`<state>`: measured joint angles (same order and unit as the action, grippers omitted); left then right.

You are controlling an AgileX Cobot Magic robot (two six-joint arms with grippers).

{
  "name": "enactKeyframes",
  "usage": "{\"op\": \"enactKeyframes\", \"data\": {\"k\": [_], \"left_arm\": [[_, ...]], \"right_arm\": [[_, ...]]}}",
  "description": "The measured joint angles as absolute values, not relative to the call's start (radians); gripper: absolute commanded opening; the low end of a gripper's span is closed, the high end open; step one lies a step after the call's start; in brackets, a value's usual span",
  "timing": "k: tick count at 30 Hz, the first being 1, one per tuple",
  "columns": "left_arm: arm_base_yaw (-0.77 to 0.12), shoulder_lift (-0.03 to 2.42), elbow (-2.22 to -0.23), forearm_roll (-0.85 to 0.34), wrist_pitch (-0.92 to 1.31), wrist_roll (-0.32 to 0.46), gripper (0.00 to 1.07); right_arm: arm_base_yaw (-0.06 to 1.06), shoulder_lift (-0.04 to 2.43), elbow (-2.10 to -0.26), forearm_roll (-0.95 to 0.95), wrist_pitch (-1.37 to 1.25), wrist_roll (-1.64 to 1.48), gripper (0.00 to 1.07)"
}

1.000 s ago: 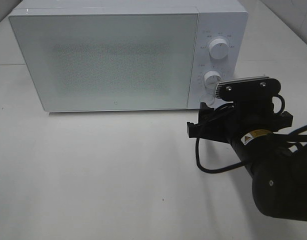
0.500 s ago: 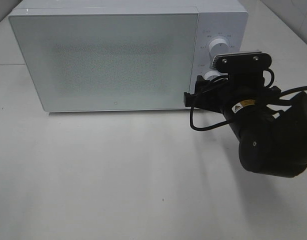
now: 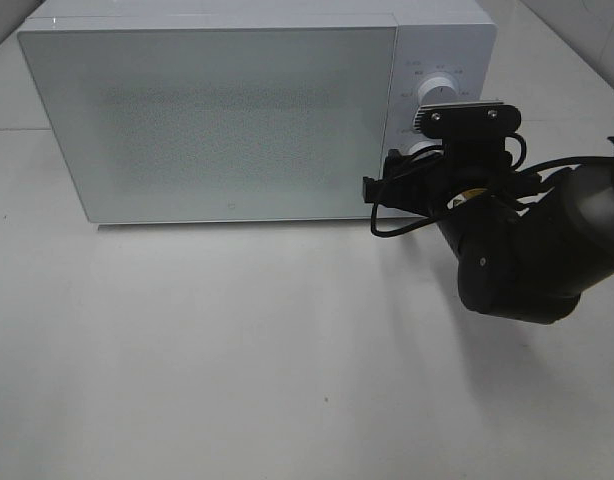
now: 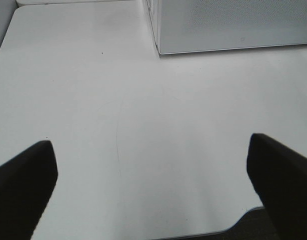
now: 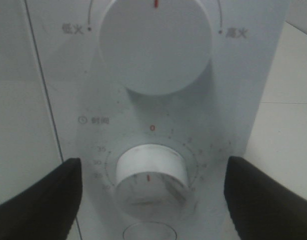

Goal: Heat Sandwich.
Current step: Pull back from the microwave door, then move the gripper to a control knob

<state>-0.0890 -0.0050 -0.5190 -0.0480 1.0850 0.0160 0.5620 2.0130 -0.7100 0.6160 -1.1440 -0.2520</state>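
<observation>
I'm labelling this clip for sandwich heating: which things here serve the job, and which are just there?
In use: microwave, door shut; timer knob; right arm, jaws open facing that knob.
Just there: upper knob, untouched; table; left jaws, open over the table. No sandwich in view.
</observation>
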Motion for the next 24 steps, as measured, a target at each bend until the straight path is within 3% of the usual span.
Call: {"op": "enactKeyframes", "data": {"k": [11,15,22,24], "left_arm": [[-0.089,-0.005,-0.519,-0.048,1.085,0.016,0.98],[-0.089,-0.005,-0.519,-0.048,1.085,0.016,0.98],[-0.089,-0.005,-0.519,-0.048,1.085,0.016,0.98],[-0.089,-0.005,-0.519,-0.048,1.085,0.016,0.98]], "right_arm": [[0.562,2.045,-0.736,0.616,-1.129,-0.246,0.75],[0.562,2.05,-0.736,0.616,-1.129,-0.241,0.7],[0.562,2.05,-0.736,0.623,-1.171,-0.236,0.43],[0.562,2.05,-0.736,0.625,-1.179,-0.236,0.29]]}}
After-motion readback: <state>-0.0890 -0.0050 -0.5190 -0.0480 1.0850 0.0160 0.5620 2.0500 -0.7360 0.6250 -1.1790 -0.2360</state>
